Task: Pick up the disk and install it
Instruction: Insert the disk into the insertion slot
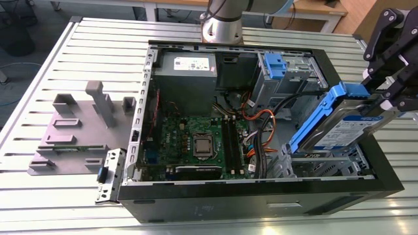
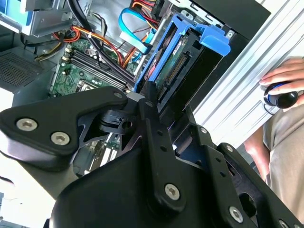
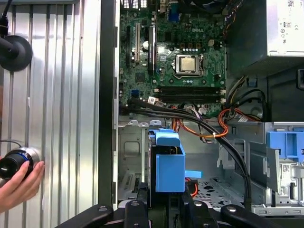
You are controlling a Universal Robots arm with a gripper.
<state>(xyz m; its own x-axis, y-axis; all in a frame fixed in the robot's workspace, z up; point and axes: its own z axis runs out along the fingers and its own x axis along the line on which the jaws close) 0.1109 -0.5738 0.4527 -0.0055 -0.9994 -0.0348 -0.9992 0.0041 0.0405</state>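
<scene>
Aloft: flat silver blue-framed disk [image 1: 349, 129] in black hand [image 1: 386, 100].

No text could be read. A white sticker [image 1: 191, 63] stood on the grey power supply [image 1: 186, 85], and a white-and-blue label [image 1: 357, 124] stood on the disk [image 1: 333, 136]. The print on both was too small to read.

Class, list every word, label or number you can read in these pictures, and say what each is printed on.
Label on the disk, white and blue: print too small to read.
Sticker on the power supply, white: print too small to read.
So no text is quoted.
</scene>
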